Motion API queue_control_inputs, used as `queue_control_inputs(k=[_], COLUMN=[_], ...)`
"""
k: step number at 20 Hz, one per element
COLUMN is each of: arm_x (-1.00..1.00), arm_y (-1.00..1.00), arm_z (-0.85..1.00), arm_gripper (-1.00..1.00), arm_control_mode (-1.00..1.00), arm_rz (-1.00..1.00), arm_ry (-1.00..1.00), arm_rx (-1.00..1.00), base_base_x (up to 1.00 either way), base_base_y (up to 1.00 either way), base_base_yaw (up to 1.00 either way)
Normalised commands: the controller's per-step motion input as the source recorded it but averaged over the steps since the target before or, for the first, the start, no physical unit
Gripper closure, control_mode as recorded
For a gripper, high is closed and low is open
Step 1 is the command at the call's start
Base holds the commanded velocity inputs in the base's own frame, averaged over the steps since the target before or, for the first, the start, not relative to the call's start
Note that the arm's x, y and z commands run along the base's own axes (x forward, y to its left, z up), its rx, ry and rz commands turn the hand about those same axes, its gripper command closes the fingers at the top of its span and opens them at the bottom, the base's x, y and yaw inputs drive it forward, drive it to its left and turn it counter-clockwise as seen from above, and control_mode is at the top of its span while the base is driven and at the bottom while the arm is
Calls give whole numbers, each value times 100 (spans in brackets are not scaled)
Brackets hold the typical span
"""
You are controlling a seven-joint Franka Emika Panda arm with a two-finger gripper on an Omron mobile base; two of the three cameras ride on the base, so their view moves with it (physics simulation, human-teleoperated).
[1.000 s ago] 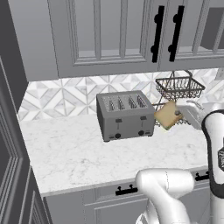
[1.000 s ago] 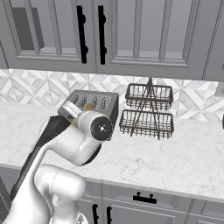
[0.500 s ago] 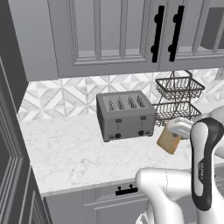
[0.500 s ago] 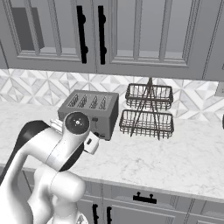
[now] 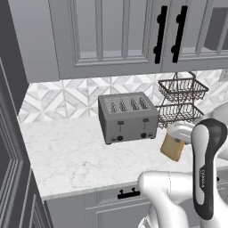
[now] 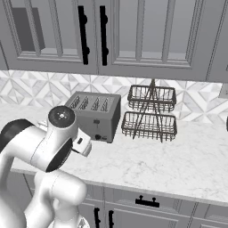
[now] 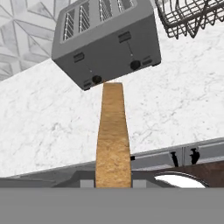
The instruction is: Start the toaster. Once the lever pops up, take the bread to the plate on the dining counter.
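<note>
The two-finger gripper (image 5: 178,139) has its jaws narrowly apart, clamped on the square tan slice of bread (image 5: 172,146), held above the marble worktop (image 5: 71,156), right of the boxy grey metal toaster (image 5: 128,117).

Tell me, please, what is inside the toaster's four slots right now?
The toaster shows four dark slots with no bread in them; their bottoms are hidden. The bread is out, held in the gripper in front of the counter.
</note>
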Motion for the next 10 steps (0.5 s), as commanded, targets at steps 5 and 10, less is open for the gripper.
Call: queue_control_inputs(k=[5,10], arm_x=[0,0], arm_y=[0,0], arm_z=[0,0], arm_gripper=[100,100], arm_control_mode=[100,100], arm_rz=[0,0], arm_ry=[0,0], arm_rx=[0,0], base_base_x=[-54,-46], base_base_y=[3,-11], base_base_yaw=[-7,-43])
